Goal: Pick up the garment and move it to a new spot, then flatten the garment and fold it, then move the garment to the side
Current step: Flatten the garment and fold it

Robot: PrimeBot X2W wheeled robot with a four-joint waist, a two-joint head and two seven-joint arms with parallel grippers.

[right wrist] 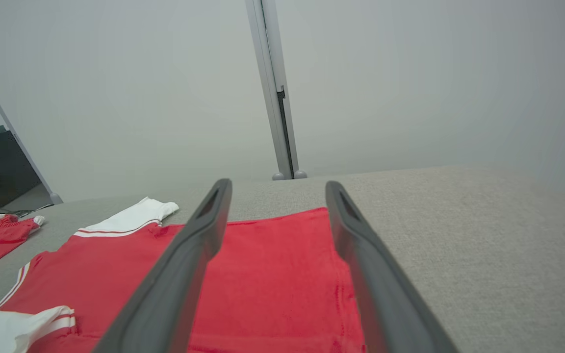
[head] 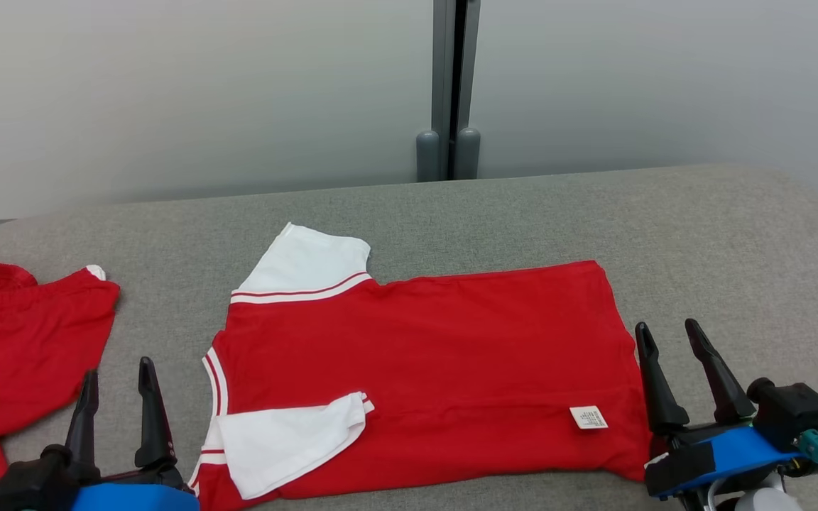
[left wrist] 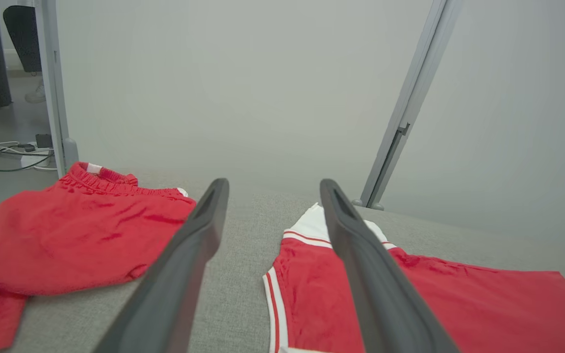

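We see red shirt [head: 423, 355] flat on grey cushion [head: 735, 234], near sleeve [head: 288, 440] folded in. Left gripper [head: 117, 370] and right gripper [head: 667, 328] beside it, fingers apart, empty. Red shorts [head: 18, 348] at left.

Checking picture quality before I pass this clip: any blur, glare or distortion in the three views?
Head view: sharp, evenly lit, no glare on the red shirt. Left wrist view: wide-angle stretch, left pincer looms large, slightly soft. Right wrist view: same stretch on the right pincer; the grey post leans.
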